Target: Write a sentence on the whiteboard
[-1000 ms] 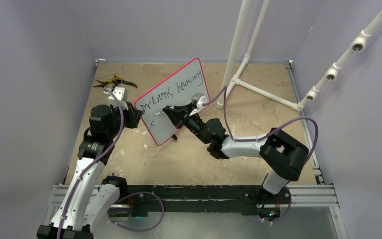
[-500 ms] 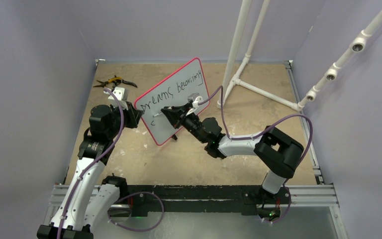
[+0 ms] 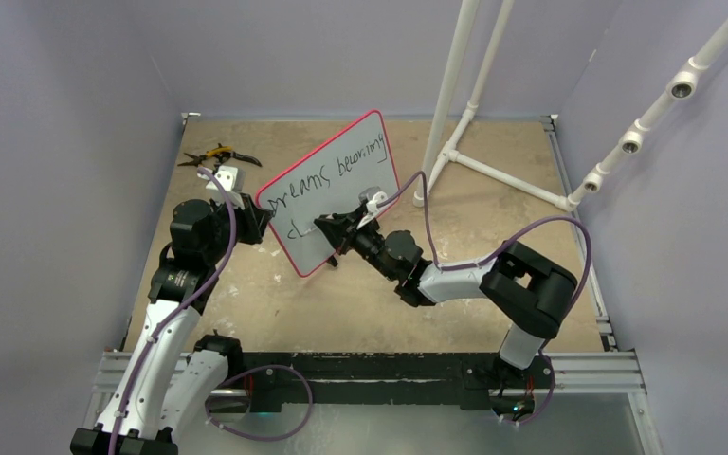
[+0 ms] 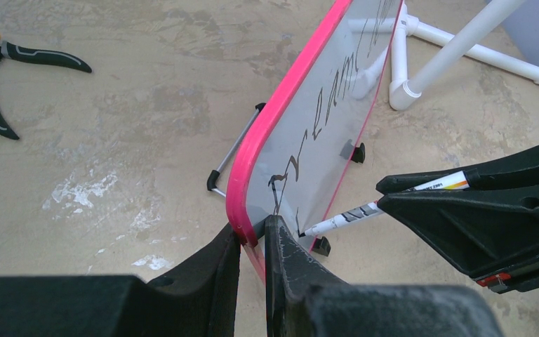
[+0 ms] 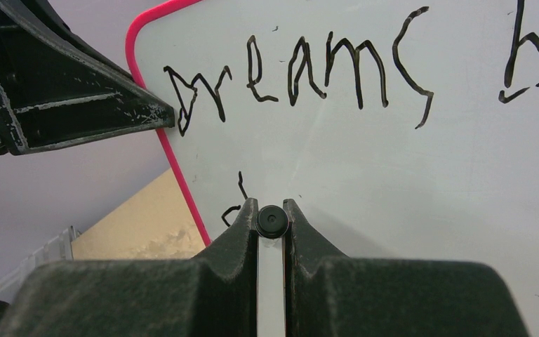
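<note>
Writing step in hand, second line barely begun.
Table (image 3: 275, 303): tan, worn; bears everything.
Whiteboard (image 3: 346, 194): propped upright at the centre of the top view, slanting toward upper right.
Left gripper (image 4: 253, 235): jaws pinching the board's pink rim at its left edge, steadying it.
Right gripper (image 5: 271, 210): jaws pressed on the marker (image 4: 365, 209), tip at the board's face, seemingly touching.
Sentence (image 5: 302, 74): "Dreams becoming" on line one; beneath it, two short strokes only.
Next move, judged: draw the tip rightward with light, even contact while the left grip holds firm.
Views: right wrist and top give legible letters; left wrist alone shows the tip against the face; top alone shows both arms whole.
Pliers (image 3: 216, 154): upper left, idle.
</note>
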